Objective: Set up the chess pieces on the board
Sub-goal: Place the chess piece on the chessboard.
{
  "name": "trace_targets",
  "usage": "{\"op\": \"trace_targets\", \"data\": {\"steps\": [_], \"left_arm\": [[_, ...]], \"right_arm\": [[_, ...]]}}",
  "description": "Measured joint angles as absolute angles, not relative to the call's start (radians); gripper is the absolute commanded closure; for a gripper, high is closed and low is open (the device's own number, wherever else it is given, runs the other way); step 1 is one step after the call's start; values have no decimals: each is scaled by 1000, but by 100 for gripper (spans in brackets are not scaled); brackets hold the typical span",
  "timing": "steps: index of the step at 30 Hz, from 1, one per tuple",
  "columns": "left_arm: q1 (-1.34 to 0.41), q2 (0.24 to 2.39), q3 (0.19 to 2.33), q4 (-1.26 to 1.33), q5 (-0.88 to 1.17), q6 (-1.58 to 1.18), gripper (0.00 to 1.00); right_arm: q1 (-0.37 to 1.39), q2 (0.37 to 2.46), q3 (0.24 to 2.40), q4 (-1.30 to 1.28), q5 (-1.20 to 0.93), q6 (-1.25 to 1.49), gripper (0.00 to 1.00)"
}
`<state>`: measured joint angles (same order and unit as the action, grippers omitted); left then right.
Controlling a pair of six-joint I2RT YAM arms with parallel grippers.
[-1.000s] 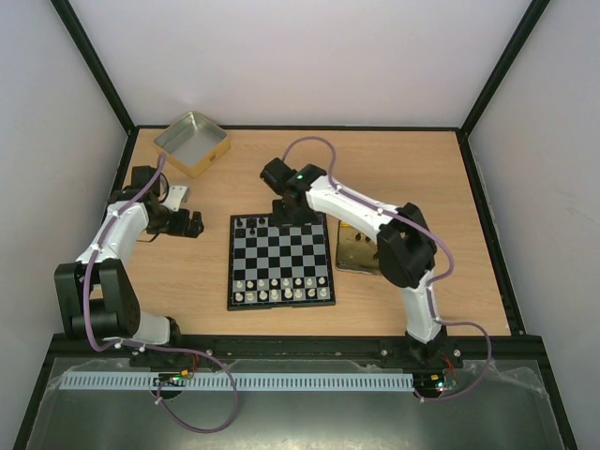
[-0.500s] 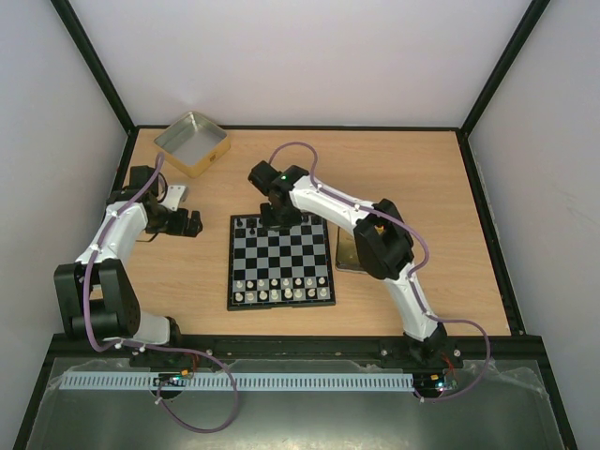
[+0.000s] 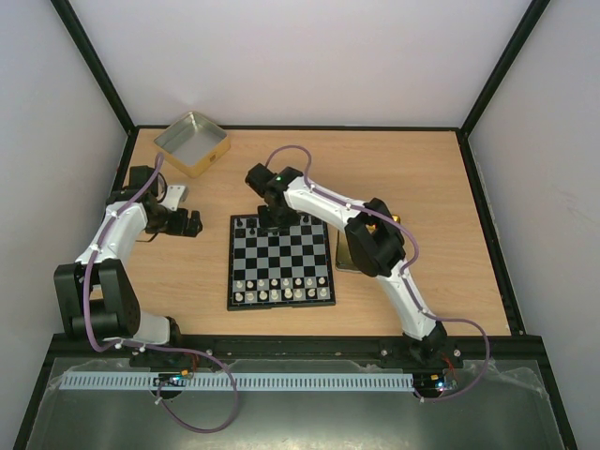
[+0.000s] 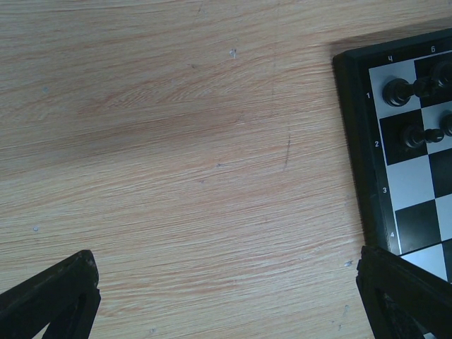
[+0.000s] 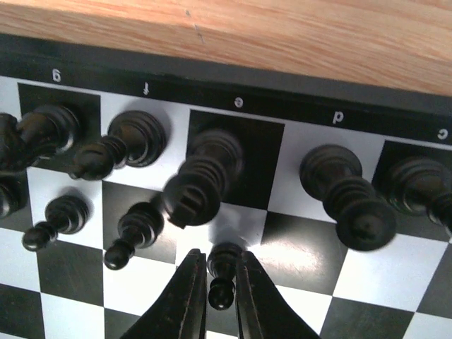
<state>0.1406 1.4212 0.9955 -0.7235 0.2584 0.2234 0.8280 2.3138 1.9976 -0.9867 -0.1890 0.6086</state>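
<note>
The board (image 3: pixel 281 253) lies mid-table, with silvery-white pieces (image 3: pixel 281 289) along its near rows and black chess pieces (image 3: pixel 246 223) at its far left corner. My right gripper (image 3: pixel 272 217) is at the board's far edge. In the right wrist view its fingers (image 5: pixel 220 258) are closed on a small black pawn (image 5: pixel 222 272) at a pale square in the second row. Taller black pieces (image 5: pixel 201 180) stand just behind it and two pawns (image 5: pixel 134 229) to its left. My left gripper (image 3: pixel 197 225) is open and empty over bare wood, left of the board (image 4: pixel 364 141).
A silver-lined square tin (image 3: pixel 192 142) sits at the back left. A shiny gold tin (image 3: pixel 354 251) lies right of the board, partly under the right arm. A small white bracket (image 3: pixel 176 195) is on the left arm's wrist. Black frame walls enclose the table.
My right arm has swung left along the board's far edge, bringing the gripper over the far row. The left arm has not moved.
</note>
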Motion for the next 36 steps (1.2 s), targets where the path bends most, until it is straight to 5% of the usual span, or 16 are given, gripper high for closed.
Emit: {"op": "trace_targets", "data": {"steps": [24,29,36], "left_arm": [[141,1421,995,-723,262,223,1],[141,1421,995,-723,262,223,1],[141,1421,995,-723,266,223,1]], "right_arm": [[828,2329,2066,-1036,-155,587,75],[825,2222,2037,-1048,-125,587,56],[745,1926,1831,-1003,-64,624,61]]}}
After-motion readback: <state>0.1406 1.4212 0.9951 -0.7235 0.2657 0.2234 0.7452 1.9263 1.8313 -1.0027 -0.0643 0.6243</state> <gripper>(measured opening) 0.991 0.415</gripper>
